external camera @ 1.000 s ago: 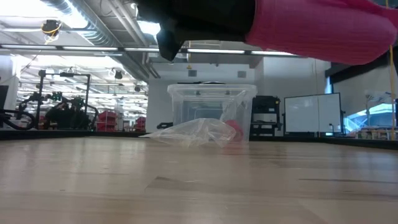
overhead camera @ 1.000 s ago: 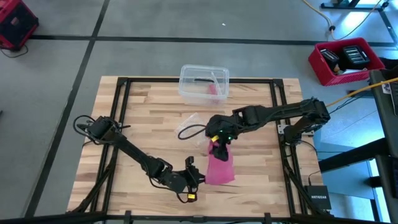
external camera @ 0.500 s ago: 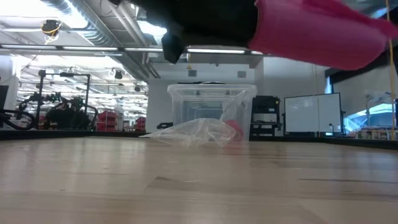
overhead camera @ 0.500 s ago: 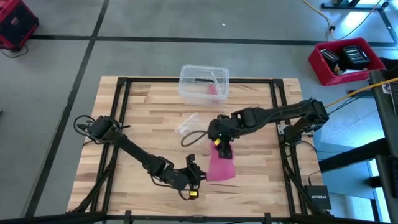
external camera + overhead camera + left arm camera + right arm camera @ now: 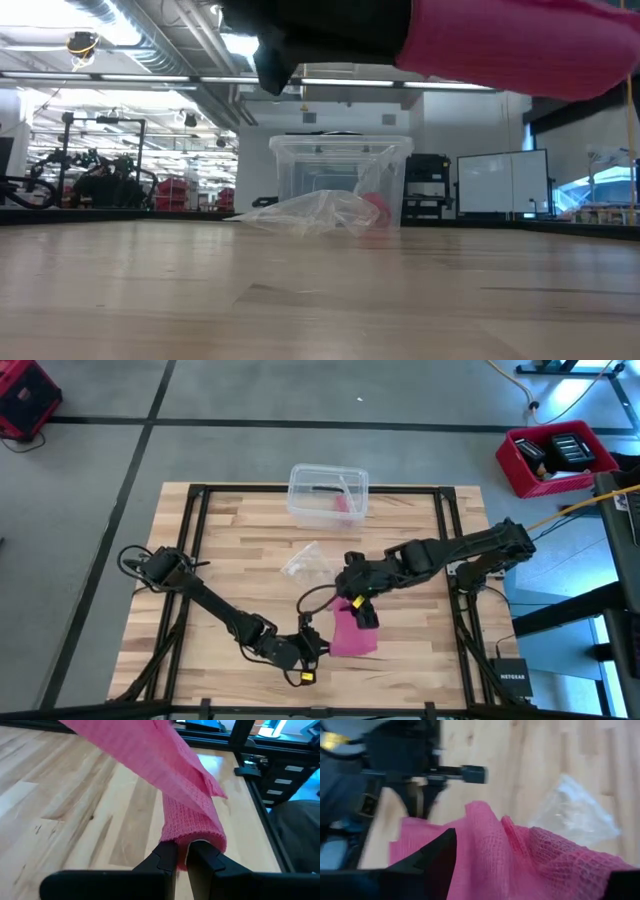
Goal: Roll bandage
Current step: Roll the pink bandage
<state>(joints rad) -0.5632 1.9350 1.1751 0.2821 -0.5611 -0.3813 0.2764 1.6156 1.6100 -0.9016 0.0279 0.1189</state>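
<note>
Left gripper (image 5: 182, 857) is clamped on the bandage (image 5: 352, 632) roll near the tabletop's (image 5: 230, 550) front edge; right gripper (image 5: 360, 608), spread wide, supports the loose band for winding.

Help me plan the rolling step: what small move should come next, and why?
Probably the left gripper should turn its wrist to wind on more band. Its fingers are shut on the rolled end of the bandage, while the right gripper stands open around the loose stretch, so much of the pink strip is not yet rolled.
</note>
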